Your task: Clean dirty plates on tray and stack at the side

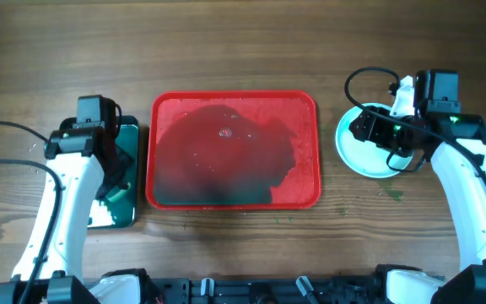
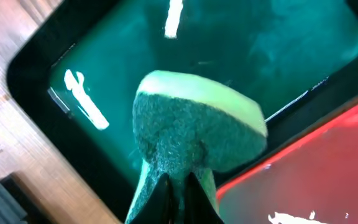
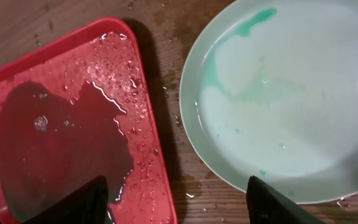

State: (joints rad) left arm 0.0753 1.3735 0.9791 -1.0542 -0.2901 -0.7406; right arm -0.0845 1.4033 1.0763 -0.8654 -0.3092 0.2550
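The red tray lies at the table's middle, wet, with no plate on it; it also shows in the right wrist view. A pale plate lies on the wood right of the tray, partly under my right arm; I cannot tell if others lie beneath it. In the right wrist view the plate has a faint teal smear and water. My right gripper is open and empty above the gap between tray and plate. My left gripper is shut on a green sponge over the black tray.
The small black tray with a green inside lies left of the red tray, under my left arm; its green inside fills the left wrist view. Water drops lie on the wood by the plate. Cables run near both arms.
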